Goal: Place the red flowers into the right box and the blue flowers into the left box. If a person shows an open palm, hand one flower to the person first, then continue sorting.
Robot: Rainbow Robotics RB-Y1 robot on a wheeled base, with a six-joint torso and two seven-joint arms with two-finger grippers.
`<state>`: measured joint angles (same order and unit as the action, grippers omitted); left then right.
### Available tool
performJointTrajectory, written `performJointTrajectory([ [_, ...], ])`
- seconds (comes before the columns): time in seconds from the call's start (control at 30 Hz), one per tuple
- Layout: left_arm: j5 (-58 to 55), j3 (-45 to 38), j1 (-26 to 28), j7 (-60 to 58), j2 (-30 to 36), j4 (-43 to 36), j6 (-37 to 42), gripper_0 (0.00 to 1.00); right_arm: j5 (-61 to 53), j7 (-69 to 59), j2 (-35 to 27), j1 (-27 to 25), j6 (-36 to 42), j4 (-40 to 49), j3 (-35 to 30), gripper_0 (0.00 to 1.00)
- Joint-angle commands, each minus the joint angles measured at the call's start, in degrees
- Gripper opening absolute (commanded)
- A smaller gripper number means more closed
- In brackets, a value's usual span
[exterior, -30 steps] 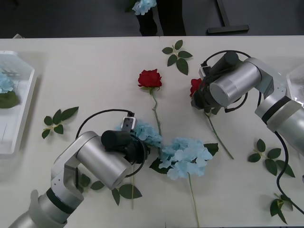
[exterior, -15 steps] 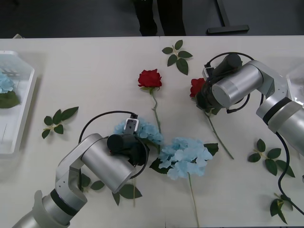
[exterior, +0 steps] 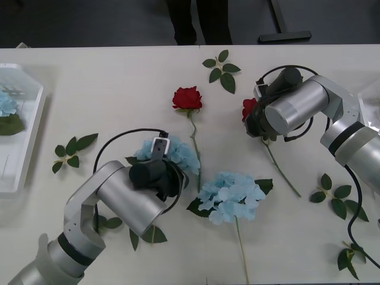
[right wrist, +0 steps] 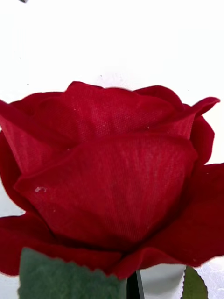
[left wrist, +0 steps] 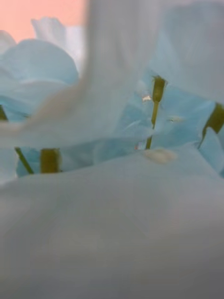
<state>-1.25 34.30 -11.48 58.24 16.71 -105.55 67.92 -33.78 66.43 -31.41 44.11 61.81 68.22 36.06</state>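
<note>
My left gripper (exterior: 160, 170) reaches down over a blue flower (exterior: 178, 155) at the table's middle. It is shut on that flower, and pale petals (left wrist: 112, 140) press close in the left wrist view. A second blue flower (exterior: 231, 195) lies just to its right. At the right of the table my right gripper (exterior: 256, 122) is shut on a red flower (exterior: 248, 108) just below its bloom (right wrist: 112, 187); the stem trails toward the front. Another red flower (exterior: 187, 97) lies free at the centre. The left box (exterior: 32, 136) holds a blue flower (exterior: 6, 104). The right box (exterior: 371, 98) shows at the right edge.
Loose green leaf sprigs lie at the back centre (exterior: 221, 71), at the left (exterior: 72, 151), at the right (exterior: 332, 196) and at the front right corner (exterior: 350, 258). A black cable loops around each wrist. The table's far edge runs along the top.
My left gripper has drawn the blue flower up and left, its stem leaves following. The right gripper has shifted the red flower slightly right. A blue flower beyond the far edge has gone from view.
</note>
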Motion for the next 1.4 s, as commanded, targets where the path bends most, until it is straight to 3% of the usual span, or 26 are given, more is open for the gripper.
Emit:
performJointTrajectory([
  [0.03,-3.05,-4.60,-3.81,-0.58,4.99,-9.49,5.46,0.00,-1.20,0.02,-2.43,1.33,3.93,0.34,-2.84,0.00],
  [0.37,-22.74,-21.21,-9.61,-0.05,19.76,-22.15,26.47,0.00,-11.04,7.58,-15.09,5.11,20.10,0.34,-18.22,0.00],
  [0.53,-27.75,-28.86,-10.67,3.90,29.52,-22.33,32.97,0.00,-4.19,15.66,-21.41,5.02,20.89,-0.01,-20.24,0.00],
  [0.73,-29.16,-35.27,-9.70,12.96,39.01,-18.11,38.34,0.00,3.46,22.52,-23.79,5.11,16.23,-7.13,-20.24,0.00],
  [0.97,-28.37,-43.97,-5.74,27.02,45.51,-4.57,33.59,0.00,5.66,26.39,-23.00,5.11,2.61,-21.64,-20.15,0.00],
  [1.23,-23.71,-44.24,-5.22,38.18,47.53,13.45,21.37,0.00,10.05,25.51,-16.93,4.94,-10.48,-33.94,-20.07,0.00],
  [1.4,-24.32,-43.36,-5.22,39.76,47.53,19.95,15.75,0.00,13.39,25.24,-14.65,4.94,-16.28,-37.37,-20.07,0.00],
])
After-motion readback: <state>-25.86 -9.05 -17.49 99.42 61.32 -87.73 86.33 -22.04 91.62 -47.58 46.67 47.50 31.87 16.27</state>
